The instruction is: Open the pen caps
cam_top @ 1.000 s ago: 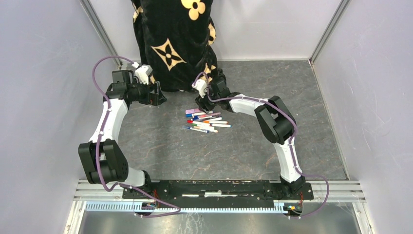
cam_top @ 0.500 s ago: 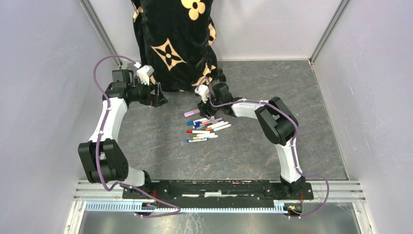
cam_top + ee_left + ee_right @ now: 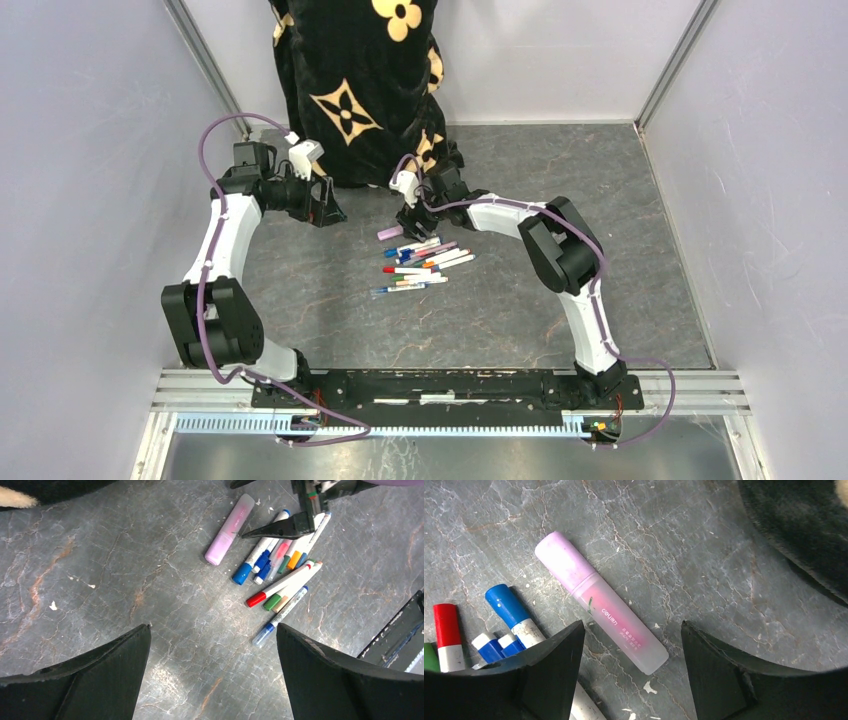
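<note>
**Fingers spread above capped pens**

Grey counter [image 3: 320, 300] carries a black patterned cloth [image 3: 350, 90] at its far edge, seen whole only from above. The left gripper [image 3: 212, 630] hangs empty, its fingers wide apart, to the left of the pens [image 3: 420, 264]. The right gripper [image 3: 631, 625] is likewise spread and empty. Only its wrist view shows the pink pen [image 3: 599, 602] reaching in between its fingers, with print on the barrel. The pen caps [image 3: 242, 575] that show sit on their barrels. A second ago the pens lay bunched; now the pink pen lies apart.
</note>
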You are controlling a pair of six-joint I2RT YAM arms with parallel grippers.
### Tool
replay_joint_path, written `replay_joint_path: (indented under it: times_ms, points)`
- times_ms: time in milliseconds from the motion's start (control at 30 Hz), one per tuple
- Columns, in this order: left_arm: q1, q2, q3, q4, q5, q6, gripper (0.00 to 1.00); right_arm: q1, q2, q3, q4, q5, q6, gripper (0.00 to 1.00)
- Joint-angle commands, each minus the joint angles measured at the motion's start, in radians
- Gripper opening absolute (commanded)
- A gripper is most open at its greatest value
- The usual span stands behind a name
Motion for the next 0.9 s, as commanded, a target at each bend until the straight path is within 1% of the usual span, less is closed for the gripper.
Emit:
replay_joint_path:
  times_ms: [0,133,233,300,333,367,533,667,733,767,867]
  points:
    - [0.004,0.004,0.057,-0.054,0.057,0.072,1.0,0.006,0.047,0.068,-0.058,-0.039,-0.04,0.76]
    - [0.004,0.001,0.077,-0.073,0.06,0.086,1.0,0.007,0.066,0.076,-0.079,-0.054,-0.043,0.72]
    - [0.004,-0.001,0.08,-0.079,0.067,0.096,1.0,0.007,0.072,0.066,-0.067,-0.051,-0.026,0.64]
    - [0.004,0.003,0.076,-0.08,0.073,0.105,1.0,0.008,0.067,0.055,-0.05,-0.055,-0.012,0.54]
    - [0.005,0.004,0.073,-0.088,0.077,0.113,1.0,0.008,0.062,0.049,-0.041,-0.054,-0.005,0.47]
    - [0.005,0.007,0.071,-0.089,0.079,0.119,1.0,0.007,0.057,0.044,-0.032,-0.055,0.001,0.42]
    - [0.005,0.009,0.068,-0.107,0.065,0.151,1.0,0.007,0.011,0.038,0.001,-0.041,0.027,0.26]
    - [0.005,-0.004,0.082,-0.167,0.078,0.23,1.0,0.007,-0.044,0.038,0.001,-0.037,0.038,0.1]
    - [0.005,-0.012,0.084,-0.205,0.097,0.3,1.0,0.004,-0.085,0.036,0.0,-0.048,0.055,0.01]
    - [0.004,-0.017,0.084,-0.23,0.108,0.326,1.0,0.005,-0.108,0.034,0.001,-0.057,0.073,0.0]
    - [0.002,-0.033,0.073,-0.275,0.133,0.453,1.0,-0.001,-0.172,0.011,0.0,-0.123,0.136,0.0]
